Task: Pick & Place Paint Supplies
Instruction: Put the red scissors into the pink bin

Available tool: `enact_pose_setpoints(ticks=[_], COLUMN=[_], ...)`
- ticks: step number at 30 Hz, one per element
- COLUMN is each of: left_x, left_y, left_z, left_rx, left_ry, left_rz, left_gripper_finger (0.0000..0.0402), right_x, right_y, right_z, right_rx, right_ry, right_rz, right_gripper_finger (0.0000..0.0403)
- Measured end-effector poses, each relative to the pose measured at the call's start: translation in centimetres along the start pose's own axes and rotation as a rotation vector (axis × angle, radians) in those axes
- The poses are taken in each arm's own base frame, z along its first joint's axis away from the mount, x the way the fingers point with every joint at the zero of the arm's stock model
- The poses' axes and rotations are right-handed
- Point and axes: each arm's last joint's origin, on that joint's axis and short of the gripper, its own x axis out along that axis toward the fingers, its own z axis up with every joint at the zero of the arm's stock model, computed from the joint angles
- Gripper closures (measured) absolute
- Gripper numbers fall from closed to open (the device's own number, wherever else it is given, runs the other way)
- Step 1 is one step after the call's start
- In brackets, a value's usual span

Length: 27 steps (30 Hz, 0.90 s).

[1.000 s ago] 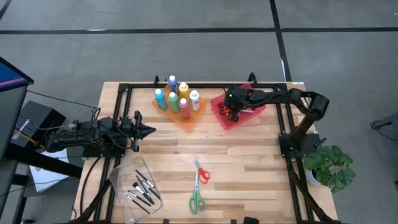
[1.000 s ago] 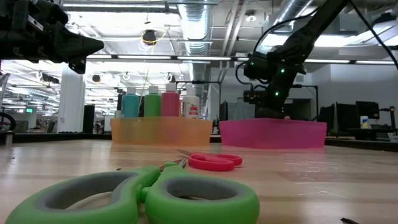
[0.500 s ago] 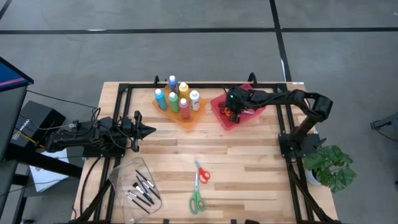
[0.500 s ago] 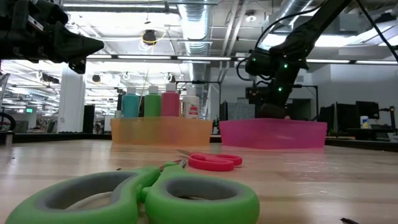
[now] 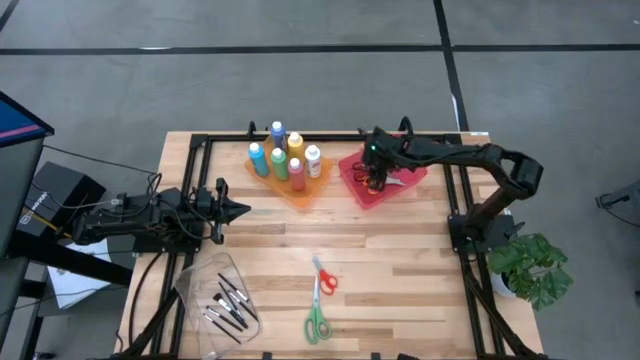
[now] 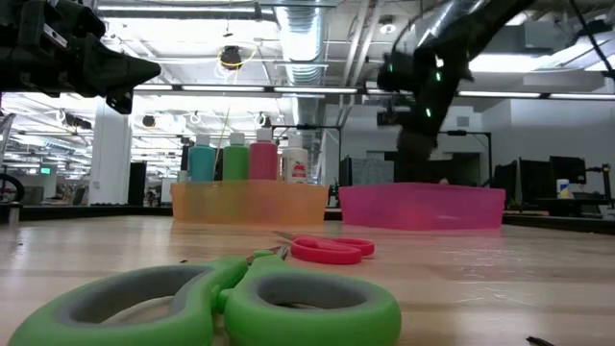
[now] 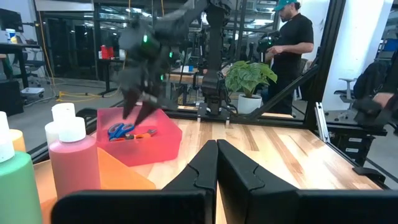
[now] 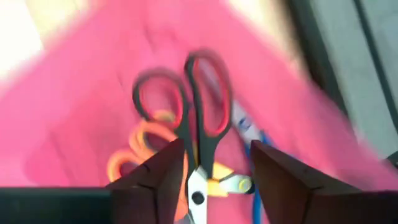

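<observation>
- The right gripper [image 5: 377, 178] hangs over the pink tray [image 5: 412, 180], which sits at the far side of the table [image 5: 400, 270], just beside the orange tray [image 5: 305, 193].
- Its fingers [image 8: 160, 177] stand spread, with nothing pinched; the black-and-red scissors [image 8: 198, 134] lie in the pink tray right below the gap between them.
- Orange-handled scissors [image 8: 134, 152] and blue-handled scissors [image 8: 258, 143] lie in the same tray, touching the black-and-red pair.
- The paint bottles [image 5: 283, 157] stand upright in the orange tray, toward the far side of the tray.
- Red scissors [image 5: 323, 278] and green scissors [image 5: 316, 322] lie on the bare table, well apart from the pink tray, toward the near edge.
- The brushes [image 5: 228, 305] lie in the clear tray [image 5: 196, 282], at the near corner farthest from the pink tray.
- The left gripper [image 5: 238, 210] waits above the table beyond the orange tray from the pink one, its fingers [image 7: 239, 171] pressed together and empty.
</observation>
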Motion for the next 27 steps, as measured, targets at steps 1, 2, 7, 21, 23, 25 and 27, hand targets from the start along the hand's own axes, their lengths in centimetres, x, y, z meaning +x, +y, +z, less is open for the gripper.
enact_pose_setpoints(ticks=[1,2,7,21,23,25,27], left_x=[0.0,0.0,0.0,0.0,0.0,0.0,0.0], left_y=[0.0,0.0,0.0,0.0,0.0,0.0,0.0], left_z=[0.0,0.0,0.0,0.0,0.0,0.0,0.1], left_rx=[0.0,0.0,0.0,0.0,0.0,0.0,0.0], left_ry=[0.0,0.0,0.0,0.0,0.0,-0.004,-0.008], left_rz=[0.0,0.0,0.0,0.0,0.0,0.0,0.0], left_gripper_finger=[0.0401,0.0401,0.0401,0.0401,0.0401,0.0401,0.0401], right_x=[-0.8,-1.7,-6.0,-10.8,-10.0,-9.1,-8.2], right_y=[-0.1,-0.2,0.5,14.6,17.1,19.6,21.5], right_z=[0.5,1.1,3.4,5.7,5.2,5.5,5.6], right_rx=[0.014,0.027,0.071,-0.006,-0.047,-0.056,-0.075], right_ry=[-0.017,-0.04,-0.101,-0.154,-0.097,-0.087,-0.051], right_rz=[-0.003,-0.005,-0.031,0.204,0.216,0.232,0.233], right_gripper_finger=[0.0223,0.0214,0.0192,0.0233,0.0234,0.0231,0.0225])
